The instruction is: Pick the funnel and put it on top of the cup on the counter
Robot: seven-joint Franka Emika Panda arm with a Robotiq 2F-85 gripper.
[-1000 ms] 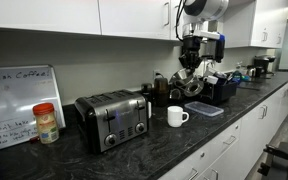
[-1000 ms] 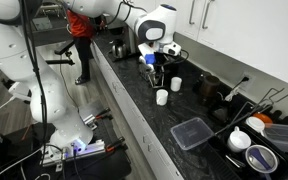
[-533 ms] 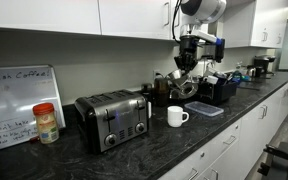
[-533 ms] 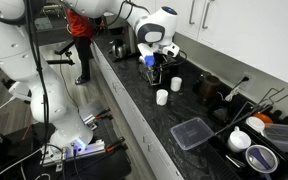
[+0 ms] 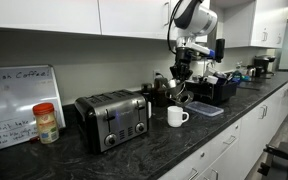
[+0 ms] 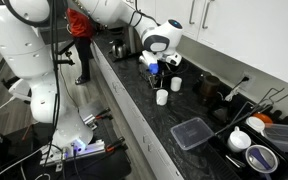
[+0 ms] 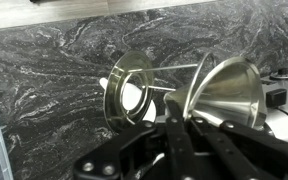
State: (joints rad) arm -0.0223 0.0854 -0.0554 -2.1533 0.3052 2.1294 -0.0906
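My gripper (image 5: 182,80) is shut on the silvery funnel (image 7: 229,92), gripping its rim and holding it tilted in the air. In an exterior view the funnel (image 5: 181,94) hangs just above and slightly behind the white cup (image 5: 176,116), without touching it. The cup stands on the black speckled counter (image 5: 246,108) near its front edge. In an exterior view the gripper (image 6: 156,72) is above the cup (image 6: 162,97) on the counter (image 6: 134,112). The wrist view shows a shiny ring (image 7: 114,92) beside the funnel with something white behind it.
A toaster (image 5: 112,118), a red-lidded jar (image 5: 46,123) and a whiteboard (image 5: 19,100) stand along the wall. Dark pots (image 5: 162,88) sit behind the cup. A clear tray (image 6: 191,133), a second white cup (image 6: 176,84) and a dish rack (image 6: 259,145) lie further along.
My gripper has moved with the funnel toward the toaster side and a little lower, ending above the cup. The cup has not moved.
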